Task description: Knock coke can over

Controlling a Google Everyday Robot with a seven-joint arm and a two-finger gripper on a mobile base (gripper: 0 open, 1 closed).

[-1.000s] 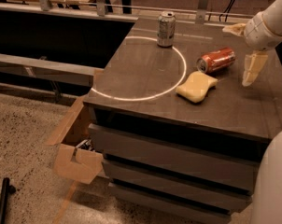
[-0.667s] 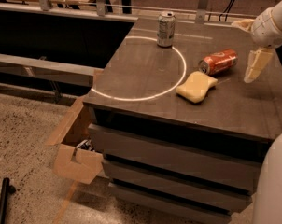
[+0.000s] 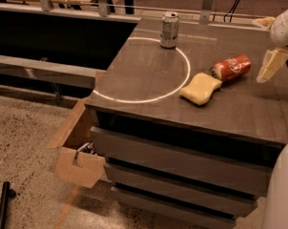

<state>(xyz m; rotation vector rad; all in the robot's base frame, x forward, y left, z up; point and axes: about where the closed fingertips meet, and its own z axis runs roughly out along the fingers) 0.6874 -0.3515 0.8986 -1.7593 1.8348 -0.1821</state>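
The coke can (image 3: pixel 230 67) is red with white script and lies on its side on the dark tabletop (image 3: pixel 149 75), right of centre, its silver top facing a yellow sponge (image 3: pixel 200 88). My gripper (image 3: pixel 269 43) is at the right edge of the camera view, to the right of the can and apart from it. Its cream fingers (image 3: pixel 272 64) are spread, with nothing between them. The white arm above it is partly cut off by the frame.
A silver-grey can (image 3: pixel 169 29) stands upright at the back of the table, on a white circle (image 3: pixel 149 98) marked on the top. An open cardboard box (image 3: pixel 77 149) sits on the floor at the left. Drawer fronts (image 3: pixel 182 168) face me. My white body (image 3: pixel 282 194) is at bottom right.
My gripper has drifted to the right, farther from the can. The coke can lies on its side in all frames and has moved slightly to the right.
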